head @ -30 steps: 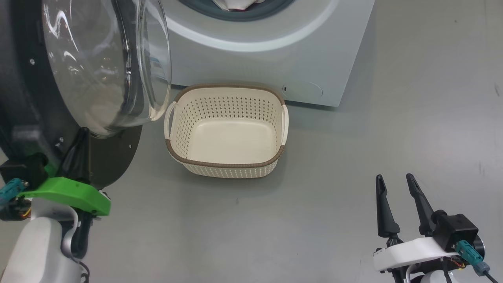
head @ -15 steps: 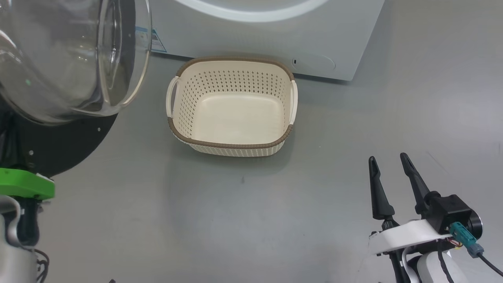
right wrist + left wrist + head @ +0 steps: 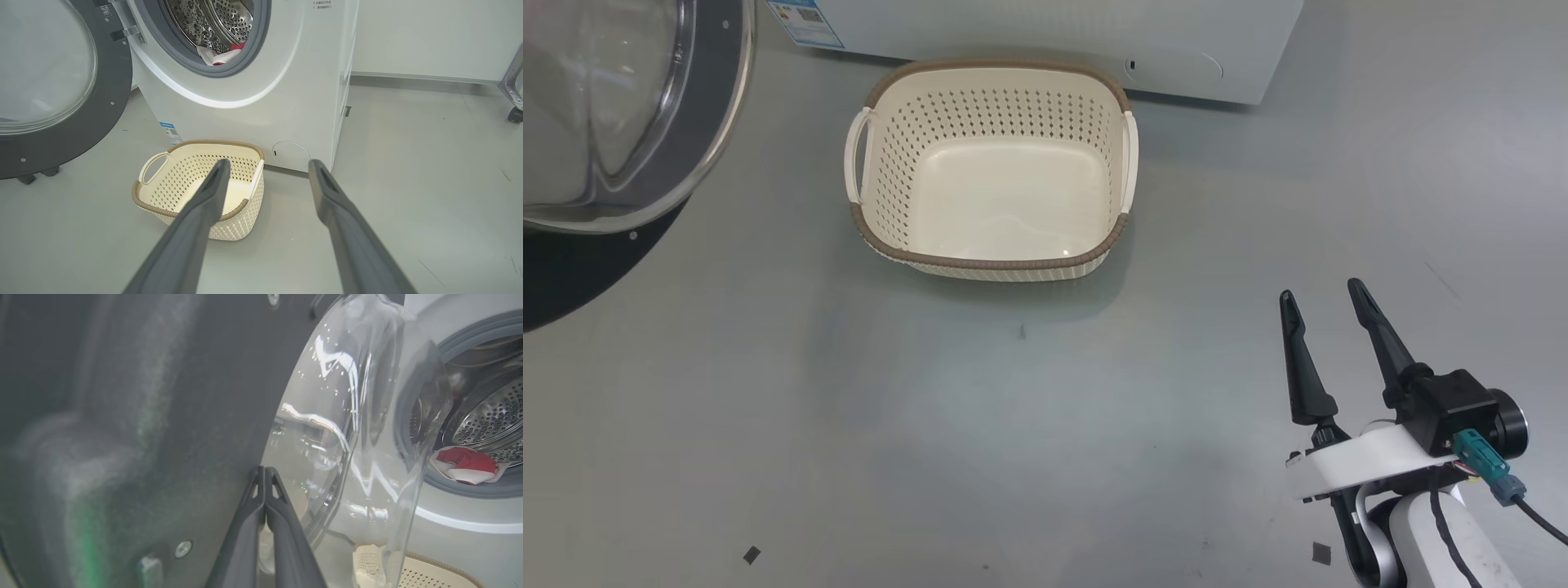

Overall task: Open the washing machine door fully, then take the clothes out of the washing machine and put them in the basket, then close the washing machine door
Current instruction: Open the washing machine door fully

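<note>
Cream plastic basket (image 3: pixel 996 263) with brown woven-look rim, bare bottom showing, on the grey floor (image 3: pixel 849 408) just in front of the white washing machine (image 3: pixel 253 114). Washing machine door (image 3: pixel 61 151) swung wide open on the robot's left, black rim around a clear bulging glass bowl. Red-and-white clothes (image 3: pixel 466 463) heaped at the lower lip of the steel drum (image 3: pixel 229 16), against the grey rubber ring (image 3: pixel 222 72). Left gripper (image 3: pixel 265 471) closed, fingertips touching, close to the door's dark inner face beside the glass; contact with the door not discernible. Right gripper (image 3: pixel 1321 291) spread wide, holding nothing, above the floor, well apart from the basket, on its right.
</note>
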Controlling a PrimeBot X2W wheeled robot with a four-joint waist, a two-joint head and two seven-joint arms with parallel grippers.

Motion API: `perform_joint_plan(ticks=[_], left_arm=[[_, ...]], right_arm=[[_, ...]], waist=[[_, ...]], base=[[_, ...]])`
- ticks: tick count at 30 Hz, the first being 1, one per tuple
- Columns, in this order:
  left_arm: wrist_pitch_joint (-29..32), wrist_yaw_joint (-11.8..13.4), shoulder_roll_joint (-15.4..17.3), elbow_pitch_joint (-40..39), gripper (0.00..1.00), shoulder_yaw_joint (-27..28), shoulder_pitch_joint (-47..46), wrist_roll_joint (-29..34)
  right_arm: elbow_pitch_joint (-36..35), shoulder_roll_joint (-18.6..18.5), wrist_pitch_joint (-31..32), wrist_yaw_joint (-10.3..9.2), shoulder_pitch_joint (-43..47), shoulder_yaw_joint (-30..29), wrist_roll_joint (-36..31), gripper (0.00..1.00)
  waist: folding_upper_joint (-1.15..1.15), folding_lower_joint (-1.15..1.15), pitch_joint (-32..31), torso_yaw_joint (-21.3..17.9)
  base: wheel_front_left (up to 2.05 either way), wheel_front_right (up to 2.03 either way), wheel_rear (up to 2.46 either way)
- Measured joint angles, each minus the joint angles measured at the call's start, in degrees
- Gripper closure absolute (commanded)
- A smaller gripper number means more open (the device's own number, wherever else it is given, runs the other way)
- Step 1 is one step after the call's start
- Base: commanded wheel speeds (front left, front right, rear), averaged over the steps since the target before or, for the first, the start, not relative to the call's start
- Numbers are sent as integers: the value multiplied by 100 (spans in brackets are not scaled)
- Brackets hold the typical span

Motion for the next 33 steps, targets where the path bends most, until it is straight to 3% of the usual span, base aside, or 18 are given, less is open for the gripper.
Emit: perform_joint_plan(ticks=[16,33], left_arm=[[-102,-10,277,545,100,238,-568,-292],[-245,-78,168,980,100,-193,-546,58]], right_arm=[[-93,-93,189,-57,-350,18,-144,0],[363,24,-20,-30,-441,22,-21,0]], waist=[[0,0,677,-21],[0,0,67,-42]], base=[[0,0,0],[0,0,0]])
